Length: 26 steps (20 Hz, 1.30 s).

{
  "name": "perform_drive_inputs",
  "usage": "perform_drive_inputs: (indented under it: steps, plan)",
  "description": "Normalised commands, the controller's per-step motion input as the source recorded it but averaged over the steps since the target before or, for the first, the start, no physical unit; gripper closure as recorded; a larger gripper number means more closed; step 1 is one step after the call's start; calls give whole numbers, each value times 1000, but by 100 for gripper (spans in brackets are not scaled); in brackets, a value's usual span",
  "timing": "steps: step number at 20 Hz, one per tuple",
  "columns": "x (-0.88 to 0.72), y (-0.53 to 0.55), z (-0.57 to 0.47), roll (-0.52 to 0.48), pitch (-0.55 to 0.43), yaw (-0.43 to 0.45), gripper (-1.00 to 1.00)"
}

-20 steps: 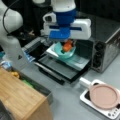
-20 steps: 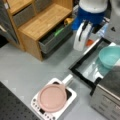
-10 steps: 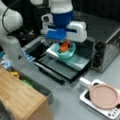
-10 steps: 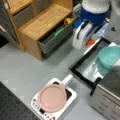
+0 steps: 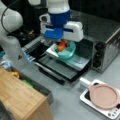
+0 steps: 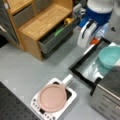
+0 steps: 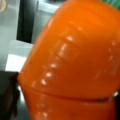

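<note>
While the gripper (image 5: 62, 42) is hanging over the open oven door (image 5: 67, 66), its jaws are holding an orange carrot (image 5: 62, 45), which is filling nearly all of the wrist view (image 7: 70, 62). In a front view the carrot is sitting just above a teal bowl (image 5: 66, 51) resting on the door. Toward a front view's bottom, a pink pan (image 6: 52, 97) is lying on a white stove (image 6: 37, 106), well apart.
</note>
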Motion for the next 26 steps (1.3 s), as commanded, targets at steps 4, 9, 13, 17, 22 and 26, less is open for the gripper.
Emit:
perform_drive_inputs:
  steps: [4,9,13,17,22,26]
  plan:
    - [-537,146,-226,98,-204,-159,100]
    - [-460,121,-242,87,-214,-146,100]
    - [-383,93,-238,93,-214,-136,100]
    - [-323,84,-215,101,-199,-125,100]
    - [-212,115,-121,180,-153,-116,100]
    - [-116,192,-47,207,-84,-128,100]
